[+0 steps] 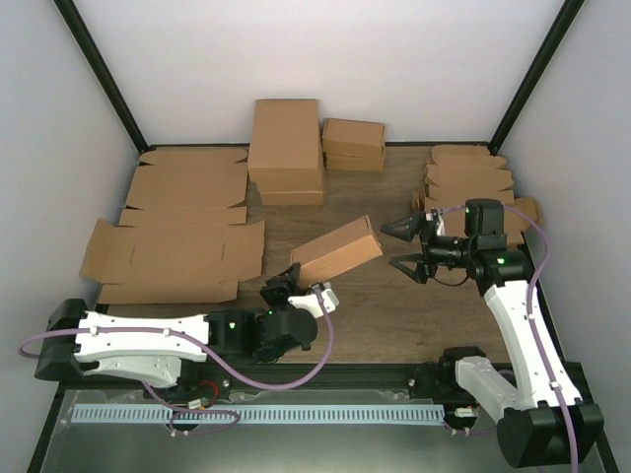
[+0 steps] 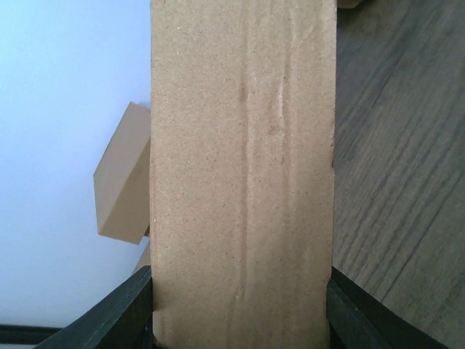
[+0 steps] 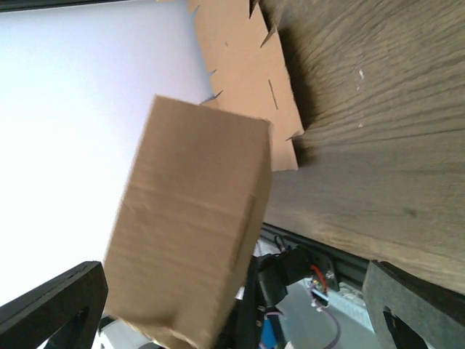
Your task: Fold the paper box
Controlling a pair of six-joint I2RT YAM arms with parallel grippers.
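The paper box (image 1: 335,249) is a closed brown cardboard block, held tilted above the wooden table with its far end pointing up and to the right. My left gripper (image 1: 296,289) is shut on its near end. In the left wrist view the box (image 2: 243,174) fills the gap between the black fingers (image 2: 123,313), which press on both of its sides. My right gripper (image 1: 391,244) hangs wide open just right of the box's raised end, facing it without touching. From the right wrist the box (image 3: 189,225) shows ahead of the spread fingers (image 3: 51,305).
Large flat cardboard sheets (image 1: 177,227) lie at the left. Big folded boxes (image 1: 286,148) and a smaller stack (image 1: 353,143) stand at the back. A pile of small die-cut pieces (image 1: 471,177) sits at the back right, behind my right arm. Black frame posts rise at both back corners.
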